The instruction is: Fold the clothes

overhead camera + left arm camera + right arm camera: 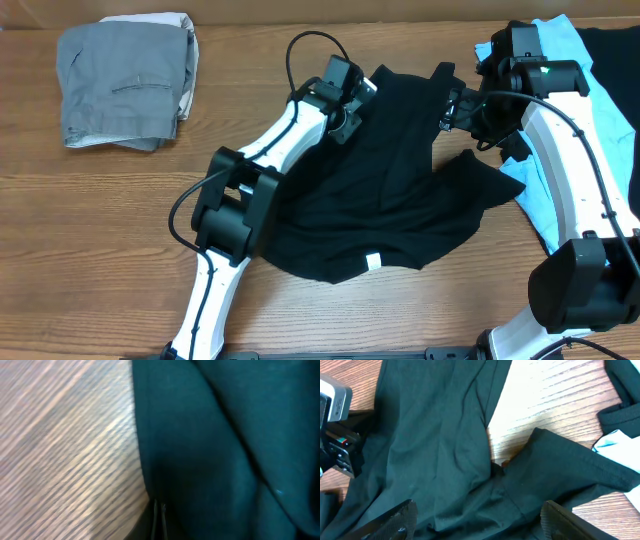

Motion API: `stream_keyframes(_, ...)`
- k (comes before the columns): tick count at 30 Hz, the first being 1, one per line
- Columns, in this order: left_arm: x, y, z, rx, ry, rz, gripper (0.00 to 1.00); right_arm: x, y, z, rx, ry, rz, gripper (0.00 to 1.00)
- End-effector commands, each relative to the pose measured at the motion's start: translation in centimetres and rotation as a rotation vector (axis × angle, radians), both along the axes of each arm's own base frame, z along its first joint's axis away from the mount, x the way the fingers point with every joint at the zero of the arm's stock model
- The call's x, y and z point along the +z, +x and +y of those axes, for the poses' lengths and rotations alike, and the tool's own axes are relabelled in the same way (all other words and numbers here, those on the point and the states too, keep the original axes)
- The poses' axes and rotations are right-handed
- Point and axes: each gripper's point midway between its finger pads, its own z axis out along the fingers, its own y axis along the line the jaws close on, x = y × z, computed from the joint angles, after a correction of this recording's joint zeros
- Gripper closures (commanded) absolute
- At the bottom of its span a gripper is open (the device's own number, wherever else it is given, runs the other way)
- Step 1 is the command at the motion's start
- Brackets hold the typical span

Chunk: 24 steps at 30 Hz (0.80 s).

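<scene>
A black T-shirt (400,200) lies crumpled and spread across the middle of the wooden table, its small white tag (373,262) near the front hem. My left gripper (358,100) sits at the shirt's upper left edge. In the left wrist view its fingers (159,517) are pressed together just inside the cloth's edge (145,460). My right gripper (450,100) hovers over the shirt's upper right part, open wide. Its two fingertips (400,520) straddle folds of black cloth (450,450) with nothing gripped. A light blue tee (560,40) and another black garment (612,70) lie at the right.
Folded grey trousers (125,80) rest at the back left corner. Bare wood (100,230) stretches along the left and front. In the right wrist view the left wrist's camera housing (335,420) shows at the left, and a corner of the blue tee (615,445) at the right.
</scene>
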Motion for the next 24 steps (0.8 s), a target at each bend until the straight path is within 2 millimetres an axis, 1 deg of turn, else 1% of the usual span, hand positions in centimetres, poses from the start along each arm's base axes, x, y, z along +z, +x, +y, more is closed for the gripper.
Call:
stream_keyframes(1,-1.4,1.4,6.2,0.261,0.162,-0.020,0.96,0.7,0.3,-0.4,-0.015,-0.021,-0.022,0.18)
stream_keyframes(2,-0.9,1.6,8.3,0.321,0.182,0.005,0.96,0.7,0.3,-0.5,-0.016,-0.024,-0.021,0.18)
stream_keyframes(6,0.7,2.0,14.7,0.478,0.197,0.086,0.96,0.7,0.4,-0.5,-0.016,-0.024,-0.024,0.18)
stream_keyframes(8,1.6,2.2,18.4,0.560,0.201,0.119,0.96,0.7,0.5,-0.5,-0.016,-0.024,-0.027,0.18)
stream_keyframes(10,2.3,2.0,21.9,0.622,0.205,0.154,0.96,0.6,0.6,-0.5,-0.019,-0.023,-0.030,0.18)
stream_keyframes(13,2.9,1.2,26.2,0.707,0.205,0.212,0.96,0.5,0.8,-0.5,-0.034,-0.018,-0.034,0.18)
stream_keyframes(16,2.9,-0.3,28.5,0.746,0.163,0.299,0.96,0.1,1.0,-0.5,-0.034,-0.018,-0.037,0.18)
stream_keyframes(18,2.9,-1.1,29.3,0.759,0.134,0.350,0.96,-0.3,1.0,-0.5,-0.034,-0.018,-0.034,0.18)
stream_keyframes(21,2.7,-2.3,29.8,0.770,0.108,0.412,0.95,-0.7,0.6,-0.5,-0.033,-0.017,-0.018,0.18)
stream_keyframes(22,2.7,-3.0,29.8,0.770,0.114,0.438,0.94,-0.8,0.1,-0.1,-0.027,0.000,0.004,0.18)
stream_keyframes(23,2.7,-3.3,29.8,0.769,0.119,0.451,0.91,-1.0,-0.4,0.0,-0.024,0.008,0.025,0.18)
stream_keyframes(24,2.7,-3.5,29.6,0.766,0.121,0.461,0.85,-1.2,-0.8,0.1,-0.021,0.011,0.044,0.18)
